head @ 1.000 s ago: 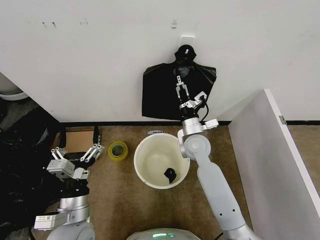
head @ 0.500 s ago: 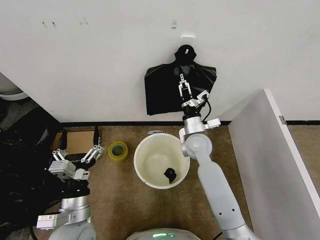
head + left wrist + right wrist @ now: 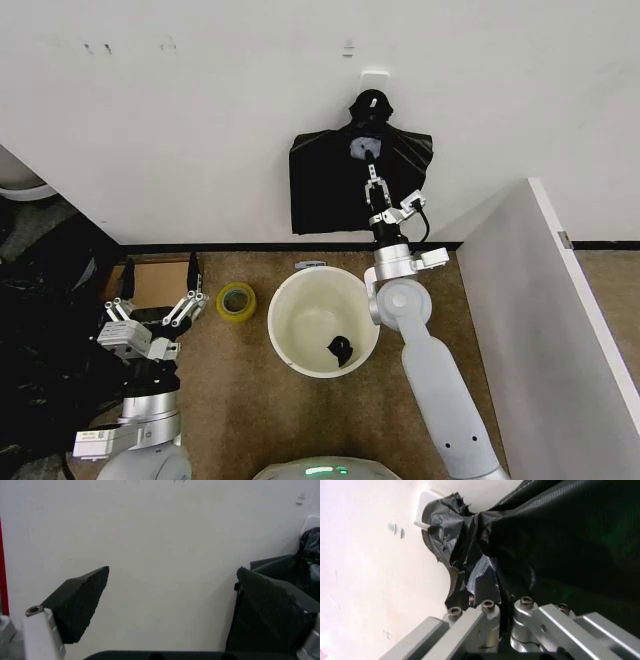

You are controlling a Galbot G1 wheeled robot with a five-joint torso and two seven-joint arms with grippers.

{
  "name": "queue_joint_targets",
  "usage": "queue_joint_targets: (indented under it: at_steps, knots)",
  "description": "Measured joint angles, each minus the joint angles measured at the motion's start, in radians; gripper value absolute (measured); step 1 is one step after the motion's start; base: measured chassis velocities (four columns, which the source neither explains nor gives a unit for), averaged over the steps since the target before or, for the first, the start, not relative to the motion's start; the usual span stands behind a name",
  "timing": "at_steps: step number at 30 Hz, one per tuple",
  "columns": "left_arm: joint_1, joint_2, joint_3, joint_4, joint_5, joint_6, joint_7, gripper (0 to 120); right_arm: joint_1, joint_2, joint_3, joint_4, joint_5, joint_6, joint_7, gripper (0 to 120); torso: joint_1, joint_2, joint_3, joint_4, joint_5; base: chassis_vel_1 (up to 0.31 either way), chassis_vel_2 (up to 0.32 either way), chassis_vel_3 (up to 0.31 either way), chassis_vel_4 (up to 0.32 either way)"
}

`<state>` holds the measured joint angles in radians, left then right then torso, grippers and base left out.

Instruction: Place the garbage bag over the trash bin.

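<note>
Garbage bag (image 3: pixel 325 185) hangs on the wall; my right gripper (image 3: pixel 371 162) fingers pinch its front below the neck, left gripper (image 3: pixel 150 305) fingers spread wide.

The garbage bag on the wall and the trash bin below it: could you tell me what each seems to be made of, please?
Garbage bag: apparently thin black plastic film, glossy, creased, bunched at its hook. Trash bin: probably rigid white plastic, smooth with a thick rim.

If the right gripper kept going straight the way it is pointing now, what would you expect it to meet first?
Most likely the garbage bag hanging on the wall hook. The right gripper points up at its gathered top, fingers closed and apparently already at the plastic. The wall lies just behind, though depth is hard to judge.
</note>
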<state>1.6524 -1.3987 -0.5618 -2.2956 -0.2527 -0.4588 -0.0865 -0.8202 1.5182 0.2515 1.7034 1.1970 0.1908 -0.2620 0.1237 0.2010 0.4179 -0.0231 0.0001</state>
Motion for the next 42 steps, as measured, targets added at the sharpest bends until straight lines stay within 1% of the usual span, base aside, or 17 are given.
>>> queue_joint_targets:
  at_steps: [10,11,12,13,14,16,18,22,24,25,28,31,39,42]
  knots:
    - [-0.007,0.013,-0.001,0.013,-0.007,-0.001,0.0,100,-0.032,-0.007,0.01,0.023,-0.012,0.011,-0.026,0,0.0,0.0,0.0,0.0002,0.0,0.0,0.0,0.0,0.0]
    - [-0.009,0.015,-0.002,0.015,-0.012,-0.001,0.0,100,-0.055,-0.016,0.007,0.036,-0.027,0.013,-0.037,0,0.0,0.0,0.0,0.0,-0.0001,0.0,0.0,0.0,0.0]
    - [-0.011,0.017,-0.003,0.017,-0.016,-0.001,0.0,100,-0.08,-0.026,0.006,0.049,-0.05,0.016,-0.053,0,0.0,0.0,0.0,0.0004,0.0,0.0,0.0,0.0,0.0]
    - [-0.014,0.018,-0.003,0.018,-0.019,-0.001,0.0,100,-0.112,-0.039,0.006,0.063,-0.076,0.016,-0.074,0,0.0,0.0,0.0,-0.0002,0.0,0.0,0.0,0.0,0.0]
    - [-0.016,0.018,-0.002,0.018,-0.021,-0.001,0.0,100,-0.142,-0.052,0.008,0.081,-0.102,0.016,-0.093,0,0.0,0.0,0.0,0.0,0.0001,0.0,0.0,0.0,0.0]
    - [-0.016,0.018,-0.001,0.018,-0.023,-0.001,0.0,100,-0.165,-0.061,0.01,0.095,-0.117,0.016,-0.106,0,0.0,0.0,0.0,-0.0002,0.0001,0.0,0.0,0.0,0.0]
    - [-0.015,0.018,-0.001,0.018,-0.027,-0.003,0.0,100,-0.217,-0.078,0.019,0.127,-0.147,0.016,-0.127,0,0.0,0.0,0.0,0.0002,0.0,0.0,0.0,0.0,0.0]
    - [-0.011,0.016,-0.001,0.015,-0.03,-0.011,0.0,100,-0.32,-0.115,0.028,0.188,-0.201,0.016,-0.134,0,0.0,0.0,0.0,0.0001,0.0,0.0,0.0,0.0,0.0]
    - [-0.011,0.016,-0.001,0.014,-0.03,-0.011,0.0,100,-0.335,-0.122,0.027,0.193,-0.21,0.017,-0.136,0,0.0,0.0,0.0,-0.0001,0.0,0.0,0.0,0.0,0.0]
    - [-0.011,0.013,0.001,0.011,-0.03,-0.012,0.0,100,-0.361,-0.135,0.025,0.203,-0.223,0.022,-0.141,0,0.0,0.0,0.0,0.0003,0.0001,0.0,0.0,0.0,0.0]
    - [-0.012,0.012,0.004,0.008,-0.03,-0.012,0.0,100,-0.446,-0.175,0.021,0.222,-0.257,0.041,-0.159,0,0.0,0.0,0.0,-0.0001,0.0002,0.0,0.0,0.0,0.0]
    - [-0.014,0.012,0.006,0.005,-0.029,-0.012,0.001,100,-0.499,-0.207,0.024,0.229,-0.282,0.062,-0.167,0,0.0,0.0,0.0,0.0,0.0001,0.0,0.0,0.0,0.0]
    - [-0.016,0.01,0.009,0.003,-0.029,-0.011,0.002,100,-0.574,-0.259,0.018,0.238,-0.348,0.101,-0.169,0,0.0,0.0,0.0,0.0,0.0,0.0,0.0,0.0,0.0]
    - [-0.018,0.013,0.004,0.001,-0.035,-0.011,0.002,100,-0.598,-0.275,0.024,0.236,-0.418,0.131,-0.192,0,0.0,0.0,0.0,0.0001,0.0001,0.0,0.0,0.0,0.0]
